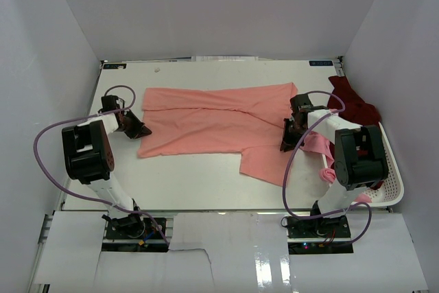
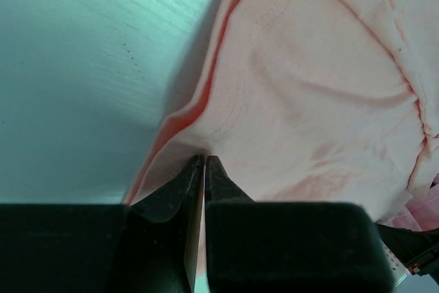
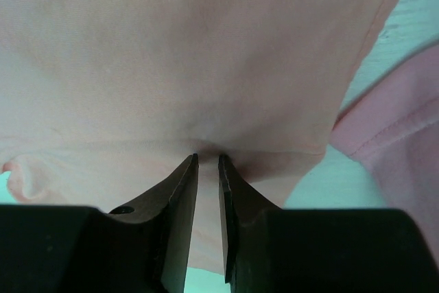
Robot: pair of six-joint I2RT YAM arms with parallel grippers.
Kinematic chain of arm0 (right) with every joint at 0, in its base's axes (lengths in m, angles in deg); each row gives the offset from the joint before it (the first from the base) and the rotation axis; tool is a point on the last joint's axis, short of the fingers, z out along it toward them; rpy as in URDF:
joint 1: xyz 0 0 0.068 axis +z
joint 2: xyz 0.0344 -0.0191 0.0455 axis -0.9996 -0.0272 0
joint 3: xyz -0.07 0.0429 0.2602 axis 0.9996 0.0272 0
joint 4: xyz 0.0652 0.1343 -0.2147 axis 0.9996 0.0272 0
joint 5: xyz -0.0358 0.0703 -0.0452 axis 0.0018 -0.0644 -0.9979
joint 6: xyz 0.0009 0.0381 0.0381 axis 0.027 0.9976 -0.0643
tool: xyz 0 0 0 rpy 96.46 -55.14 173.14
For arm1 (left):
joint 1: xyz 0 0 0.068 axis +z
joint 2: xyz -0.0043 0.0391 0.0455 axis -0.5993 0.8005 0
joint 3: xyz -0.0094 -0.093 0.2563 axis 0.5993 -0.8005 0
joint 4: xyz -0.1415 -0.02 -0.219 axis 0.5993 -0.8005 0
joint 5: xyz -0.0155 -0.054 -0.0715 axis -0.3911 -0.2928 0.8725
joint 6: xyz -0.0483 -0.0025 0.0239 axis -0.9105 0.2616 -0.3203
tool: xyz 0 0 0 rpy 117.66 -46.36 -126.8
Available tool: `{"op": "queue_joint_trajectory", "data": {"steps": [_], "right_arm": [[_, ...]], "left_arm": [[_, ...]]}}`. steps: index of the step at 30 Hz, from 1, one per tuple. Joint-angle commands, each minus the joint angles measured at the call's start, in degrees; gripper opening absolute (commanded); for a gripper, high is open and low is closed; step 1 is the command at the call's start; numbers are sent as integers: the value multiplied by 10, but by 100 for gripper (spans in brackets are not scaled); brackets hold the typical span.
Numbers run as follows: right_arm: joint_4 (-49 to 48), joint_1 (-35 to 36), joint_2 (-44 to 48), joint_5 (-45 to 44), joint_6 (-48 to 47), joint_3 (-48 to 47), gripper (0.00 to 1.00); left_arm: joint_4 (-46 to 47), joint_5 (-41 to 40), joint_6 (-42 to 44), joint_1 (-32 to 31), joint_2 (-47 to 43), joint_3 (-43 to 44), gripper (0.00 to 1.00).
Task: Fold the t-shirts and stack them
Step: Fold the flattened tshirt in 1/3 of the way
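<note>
With left gripper (image 1: 143,130) pinched shut on salmon t-shirt (image 1: 206,123), right gripper (image 1: 285,143) barely parted, hold unclear, tension evenly before folding.

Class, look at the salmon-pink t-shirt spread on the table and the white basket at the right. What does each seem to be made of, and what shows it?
The salmon-pink t-shirt looks like soft, matte knit cloth, perhaps cotton jersey: it wrinkles, lies limp and shows stitched hems. The basket looks like stiff white plastic, judging by the moulded slots in its wall and its even rim.
</note>
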State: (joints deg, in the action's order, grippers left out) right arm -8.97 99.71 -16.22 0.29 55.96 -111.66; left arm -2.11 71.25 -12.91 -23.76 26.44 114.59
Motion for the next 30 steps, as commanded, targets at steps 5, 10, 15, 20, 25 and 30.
{"op": "queue_joint_trajectory", "data": {"steps": [5, 10, 15, 20, 25, 30], "right_arm": [[66, -14, -7, -84, -23, 34, 26], [72, -27, 2, -99, -30, 36, 26], [74, -27, 2, -113, -35, 41, 26], [72, -27, 4, -96, -36, 37, 26], [73, -26, 13, -12, -35, 3, 27], [93, -11, 26, 16, -35, -59, 29]], "left_arm": [[-19, -64, 19, 11, 16, 19, 17], [-34, -64, 20, 29, 15, 39, 17], [-36, -72, 23, 36, 9, 37, 17], [-36, -50, 21, 37, 3, 33, 17], [-41, 14, 3, 33, -42, 18, 17], [-65, 31, -15, 14, -112, 19, 19]]}}
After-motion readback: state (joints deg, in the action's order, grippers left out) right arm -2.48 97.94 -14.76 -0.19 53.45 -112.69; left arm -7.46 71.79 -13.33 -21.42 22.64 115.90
